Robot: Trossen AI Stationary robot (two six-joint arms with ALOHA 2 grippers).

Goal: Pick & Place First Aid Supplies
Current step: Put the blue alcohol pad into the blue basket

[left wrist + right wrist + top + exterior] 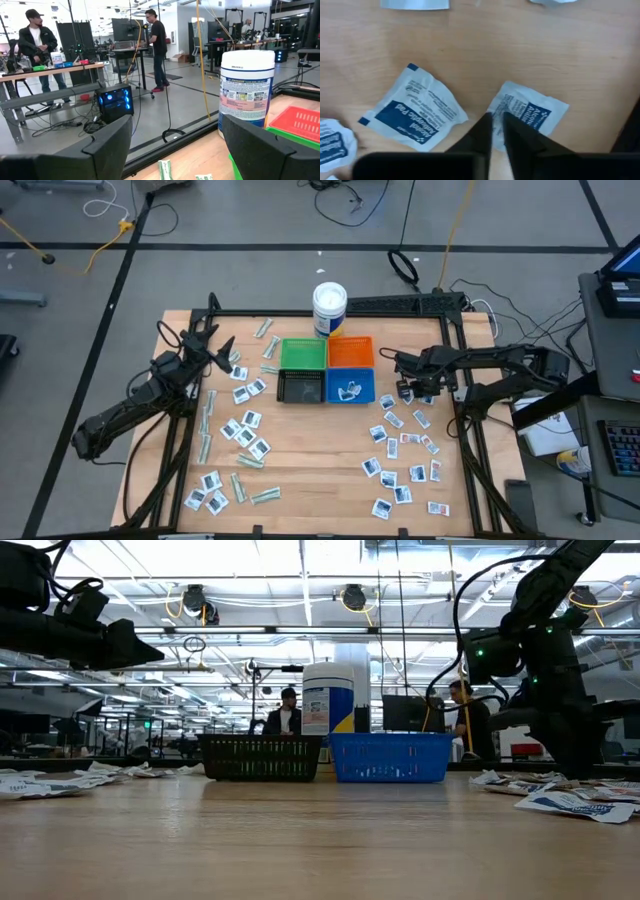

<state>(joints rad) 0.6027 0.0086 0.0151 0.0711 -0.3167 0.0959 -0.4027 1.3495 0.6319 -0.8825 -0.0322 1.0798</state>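
White sachets with blue print and pale-green strips lie flat on the wooden table in two spreads, left (pixel 245 430) and right (pixel 400 455). My right gripper (pixel 405 392) points down over the right spread's far end, shut on one sachet (pixel 532 112). Another sachet (pixel 415 110) lies beside it. My left gripper (pixel 175 145) is held open and level above the table's far left, aimed toward the white tub (pixel 247 95), touching nothing. My right gripper comes from above, pointing down, and its two fingers (pixel 482 132) close on one edge of the sachet (pixel 504 102). The fingertips cover the very spot. The sachet lies flat on the table, most of it spread out to one side of the fingers.
Green (pixel 303 353), orange (pixel 350 351), black (pixel 299 386) and blue (pixel 350 385) bins stand together at the table's far middle, the tub (pixel 329 308) behind them. A few packets lie in the blue bin. People stand in the room beyond the table.
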